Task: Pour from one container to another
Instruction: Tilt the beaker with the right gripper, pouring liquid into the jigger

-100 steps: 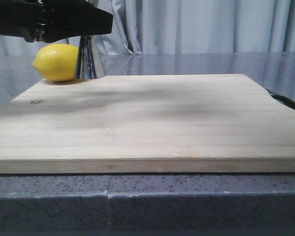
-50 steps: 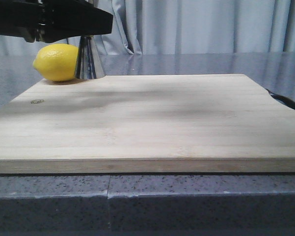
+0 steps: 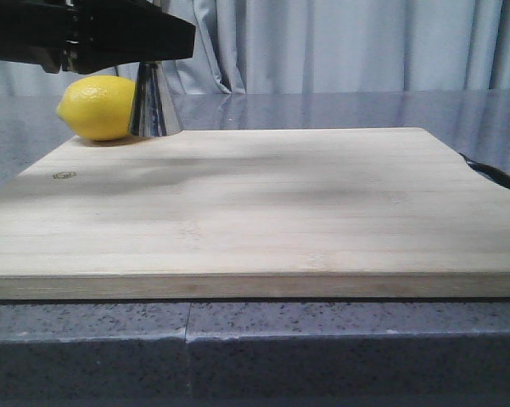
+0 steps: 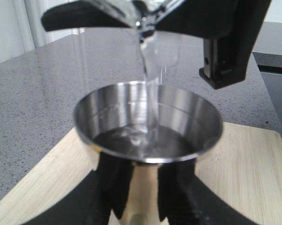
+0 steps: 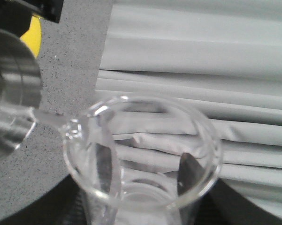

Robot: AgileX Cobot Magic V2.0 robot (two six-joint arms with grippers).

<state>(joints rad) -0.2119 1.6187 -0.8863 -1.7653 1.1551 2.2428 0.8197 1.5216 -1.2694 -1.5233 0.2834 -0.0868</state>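
The steel jigger (image 4: 178, 105) stands upright at the back left of the cutting board, its waist held between my left gripper (image 4: 148, 197)'s black fingers. In the front view only its lower cone (image 3: 153, 106) shows below black gripper hardware (image 3: 110, 34). The clear glass beaker (image 5: 211, 154) is tipped with its lip over the jigger (image 5: 11, 93), and my right gripper (image 5: 145, 173) is shut on it. A thin clear stream (image 4: 148, 70) falls from the beaker's lip (image 4: 131, 11) into the jigger, where liquid has pooled.
A yellow lemon (image 3: 98, 106) lies right beside the jigger at the board's back left corner. The wooden cutting board (image 3: 255, 203) rests on a grey speckled counter (image 3: 322, 339). Pale curtains hang behind. A dark cable (image 3: 492, 178) lies at the board's right edge.
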